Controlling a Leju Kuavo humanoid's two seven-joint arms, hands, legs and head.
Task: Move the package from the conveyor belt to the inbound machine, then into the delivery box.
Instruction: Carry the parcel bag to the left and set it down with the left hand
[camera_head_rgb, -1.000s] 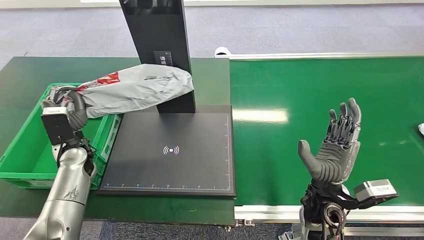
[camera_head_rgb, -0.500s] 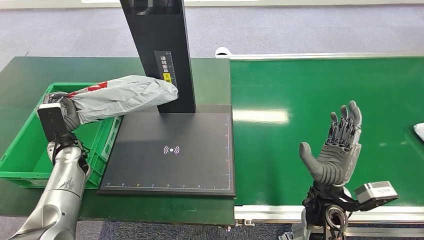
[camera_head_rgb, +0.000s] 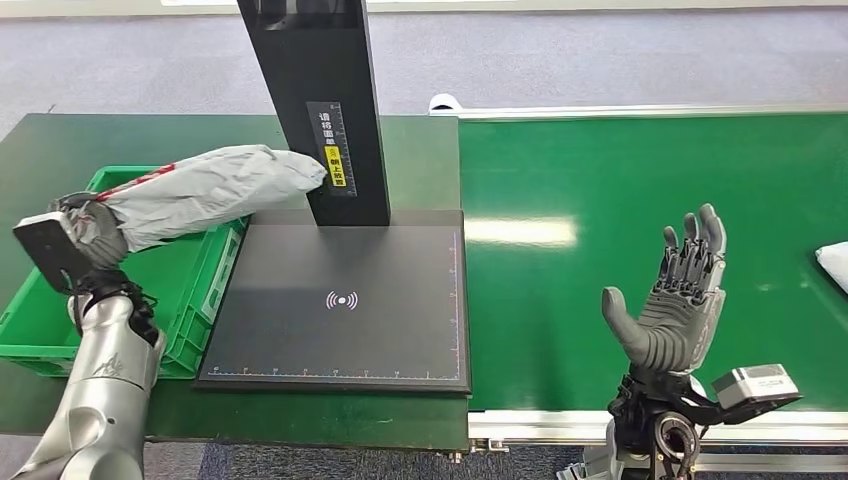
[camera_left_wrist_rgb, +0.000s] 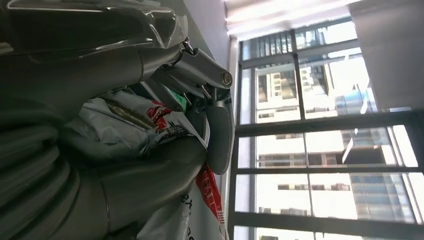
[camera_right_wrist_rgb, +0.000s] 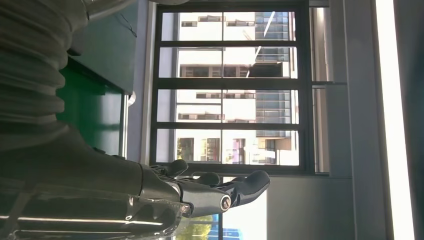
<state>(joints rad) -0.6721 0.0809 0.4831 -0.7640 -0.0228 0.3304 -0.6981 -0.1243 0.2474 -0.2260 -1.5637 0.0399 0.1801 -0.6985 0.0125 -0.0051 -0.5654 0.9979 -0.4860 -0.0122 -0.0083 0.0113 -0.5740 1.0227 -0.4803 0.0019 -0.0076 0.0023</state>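
Observation:
A grey plastic package (camera_head_rgb: 205, 190) with red print is held in the air by one end in my left hand (camera_head_rgb: 92, 228). It stretches from above the green delivery box (camera_head_rgb: 50, 310) toward the black post (camera_head_rgb: 330, 110) of the inbound machine. Up close, the package (camera_left_wrist_rgb: 165, 125) is crumpled between the thumb and fingers of that hand (camera_left_wrist_rgb: 150, 140). My right hand (camera_head_rgb: 675, 295) is raised over the green conveyor belt (camera_head_rgb: 640, 180), palm up, fingers spread, holding nothing. Its fingers (camera_right_wrist_rgb: 220, 190) stand against a window.
The machine's black scanning plate (camera_head_rgb: 345, 300) lies between the box and the belt. A white parcel (camera_head_rgb: 832, 262) shows at the belt's right edge. Dark green tabletop (camera_head_rgb: 60, 140) surrounds the box.
My left hand has carried the package leftward, off the scanning plate's side and further over the box. The white parcel on the belt has come further into view. My right hand is nearly still.

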